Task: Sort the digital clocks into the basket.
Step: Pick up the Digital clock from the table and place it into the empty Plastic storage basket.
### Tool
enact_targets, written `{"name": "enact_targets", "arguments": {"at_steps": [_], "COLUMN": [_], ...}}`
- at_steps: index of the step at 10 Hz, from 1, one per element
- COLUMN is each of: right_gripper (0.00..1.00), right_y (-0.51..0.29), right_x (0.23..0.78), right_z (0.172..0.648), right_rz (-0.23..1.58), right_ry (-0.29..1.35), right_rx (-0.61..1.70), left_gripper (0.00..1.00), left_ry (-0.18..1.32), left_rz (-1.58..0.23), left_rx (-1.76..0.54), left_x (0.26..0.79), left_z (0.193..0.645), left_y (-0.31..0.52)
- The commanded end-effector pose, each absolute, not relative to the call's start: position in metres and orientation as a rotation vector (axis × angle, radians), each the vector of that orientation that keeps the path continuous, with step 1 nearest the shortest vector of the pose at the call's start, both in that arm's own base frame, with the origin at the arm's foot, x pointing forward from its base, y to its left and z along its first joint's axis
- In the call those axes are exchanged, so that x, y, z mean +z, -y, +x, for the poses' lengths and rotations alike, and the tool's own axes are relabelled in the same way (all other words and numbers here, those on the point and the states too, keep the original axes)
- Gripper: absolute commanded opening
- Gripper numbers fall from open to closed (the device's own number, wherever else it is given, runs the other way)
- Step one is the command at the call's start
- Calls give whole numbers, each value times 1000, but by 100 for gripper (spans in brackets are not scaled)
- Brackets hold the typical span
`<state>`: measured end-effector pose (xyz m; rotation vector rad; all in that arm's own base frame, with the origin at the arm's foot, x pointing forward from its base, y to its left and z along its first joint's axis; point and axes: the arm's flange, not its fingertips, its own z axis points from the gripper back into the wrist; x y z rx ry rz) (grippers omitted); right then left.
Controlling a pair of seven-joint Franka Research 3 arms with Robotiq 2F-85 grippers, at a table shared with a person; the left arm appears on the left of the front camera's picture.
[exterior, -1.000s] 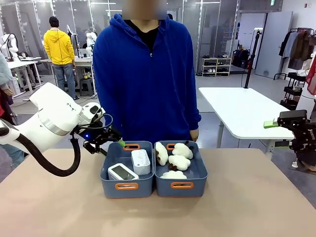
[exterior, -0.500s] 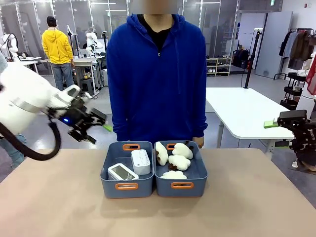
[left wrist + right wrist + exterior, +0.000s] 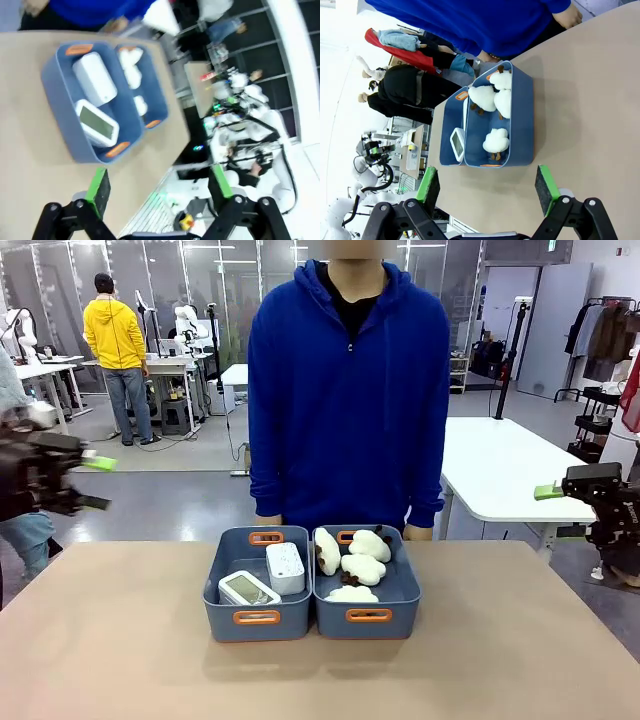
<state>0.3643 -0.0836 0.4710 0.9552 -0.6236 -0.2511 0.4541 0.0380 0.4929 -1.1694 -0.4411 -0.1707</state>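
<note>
Left tool (image 3: 95, 483) has swung back to the table's left edge — released; both clocks (image 3: 248, 589) in basket (image 3: 228, 620).

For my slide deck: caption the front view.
Both digital clocks sit in the left basket, plush toys in the right; person stands behind.

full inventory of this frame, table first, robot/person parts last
table: 1, tan, foreground.
basket: 1, blue-grey with orange handle slots, table centre, left of the pair.
digital clocks: 2, white, both in that basket; one screen-up at the near end, one on edge behind it.
second tub: 1, blue-grey, touching the basket's right side.
plush toys: 4, white with brown bits, in the second tub.
person: 1, blue hoodie, far side.
left hand: black, green pads, open, off the table's left.
right hand: same colours, open, far right.
</note>
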Motion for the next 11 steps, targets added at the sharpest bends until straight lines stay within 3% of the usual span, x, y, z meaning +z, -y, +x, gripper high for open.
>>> {"name": "enact_targets", "arguments": {"at_steps": [1,4,5,11], "right_gripper": [98,98,98,98], "right_y": [84,84,84,84], "right_x": [472,472,472,472], "right_z": [365,365,365,365], "right_rz": [958,958,958,958], "right_ry": [637,637,637,637], "right_rx": [-251,-251,-251,-251], "left_gripper": [100,100,100,100], "left_ry": [499,634,551,551], "left_rz": [-1253,-1267,-1250,-1250], "left_rx": [-149,-166,-131,-131], "left_x": [472,465,465,465], "left_z": [414,415,403,403], "left_y": [-78,-81,-101,-101]}}
